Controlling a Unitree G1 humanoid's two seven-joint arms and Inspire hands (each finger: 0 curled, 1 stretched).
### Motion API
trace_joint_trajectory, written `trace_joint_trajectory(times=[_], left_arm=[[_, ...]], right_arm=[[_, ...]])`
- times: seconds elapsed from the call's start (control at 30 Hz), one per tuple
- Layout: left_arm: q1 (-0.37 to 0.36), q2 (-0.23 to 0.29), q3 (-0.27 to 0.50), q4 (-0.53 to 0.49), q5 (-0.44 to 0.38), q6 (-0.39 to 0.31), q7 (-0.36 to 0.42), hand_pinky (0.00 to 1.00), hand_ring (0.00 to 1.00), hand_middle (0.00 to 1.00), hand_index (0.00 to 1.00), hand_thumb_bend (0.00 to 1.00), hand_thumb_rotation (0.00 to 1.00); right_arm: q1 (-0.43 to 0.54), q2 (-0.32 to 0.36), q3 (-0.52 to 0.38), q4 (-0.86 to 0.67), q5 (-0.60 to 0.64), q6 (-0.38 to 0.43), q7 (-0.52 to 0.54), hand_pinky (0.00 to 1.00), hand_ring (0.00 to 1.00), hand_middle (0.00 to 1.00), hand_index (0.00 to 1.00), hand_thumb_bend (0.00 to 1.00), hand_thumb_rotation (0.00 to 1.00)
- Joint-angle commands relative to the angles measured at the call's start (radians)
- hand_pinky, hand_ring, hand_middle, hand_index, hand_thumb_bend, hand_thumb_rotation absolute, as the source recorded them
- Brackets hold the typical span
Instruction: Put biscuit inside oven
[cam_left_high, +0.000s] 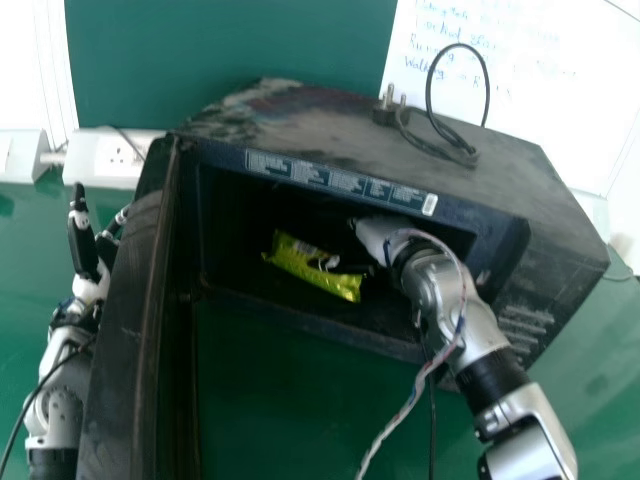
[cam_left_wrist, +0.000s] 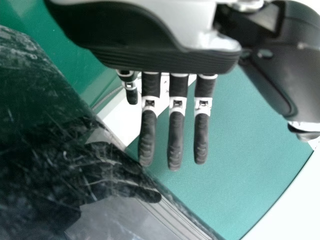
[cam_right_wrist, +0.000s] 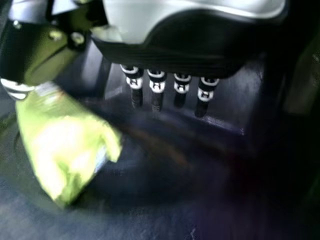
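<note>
Head view: I see the biscuit packet (cam_left_high: 315, 268) inside the oven (cam_left_high: 500, 170), beside my right robot hand (cam_left_high: 376, 234), its fingers spread; my left robot hand (cam_left_high: 91, 287), outside the oven's open door (cam_left_high: 130, 330), has straight fingers.

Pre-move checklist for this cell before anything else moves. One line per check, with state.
1. Biscuit packet inside the oven: ok, it lies within the cavity.
2. Right hand fingers uncurled: ok, straight in the right wrist view.
3. Packet free of the right thumb: cannot tell, the thumb's end overlaps the packet's edge in that view.
4. Opening free for closing the door: not ok, door is open and the right arm reaches through the opening.
5. Left hand off the door: cannot tell, it is beside the outer face, contact unclear.
6. Plug out of the door's way: ok, on the oven's top.
</note>
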Motion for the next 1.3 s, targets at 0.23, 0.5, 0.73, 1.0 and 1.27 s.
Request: trace_joint_trajectory(times=[0.23, 0.5, 0.73, 1.0, 1.27], left_arm=[[0.021, 0.017, 0.011, 0.008, -0.005, 0.005, -0.012, 0.25, 0.34, 0.44, 0.49, 0.52, 0.08], [0.032, 0.042, 0.036, 0.041, -0.022, -0.013, -0.078, 0.26, 0.34, 0.44, 0.49, 0.52, 0.09], [0.060, 0.048, 0.055, 0.007, -0.034, -0.014, -0.093, 0.24, 0.33, 0.43, 0.49, 0.52, 0.09], [0.094, 0.063, 0.049, -0.032, -0.031, -0.036, -0.138, 0.25, 0.34, 0.44, 0.49, 0.52, 0.09], [0.127, 0.076, 0.046, -0.073, -0.057, -0.045, -0.211, 0.25, 0.34, 0.44, 0.49, 0.52, 0.09]], right_arm=[[0.286, -0.191, -0.309, -0.588, 0.180, 0.107, 0.236, 0.98, 0.98, 1.00, 1.00, 1.00, 1.00], [0.506, -0.250, -0.611, -0.977, 0.384, 0.173, 0.344, 0.98, 0.99, 1.00, 1.00, 0.98, 0.98], [0.651, -0.285, -0.795, -1.162, 0.489, 0.162, 0.350, 0.88, 0.92, 0.93, 1.00, 0.96, 0.81], [0.708, -0.297, -1.007, -1.203, 0.745, 0.186, 0.404, 0.70, 0.86, 0.90, 0.98, 1.00, 0.72], [0.688, -0.193, -1.200, -1.042, 1.107, 0.079, 0.282, 0.37, 0.53, 0.64, 0.75, 0.85, 0.37]])
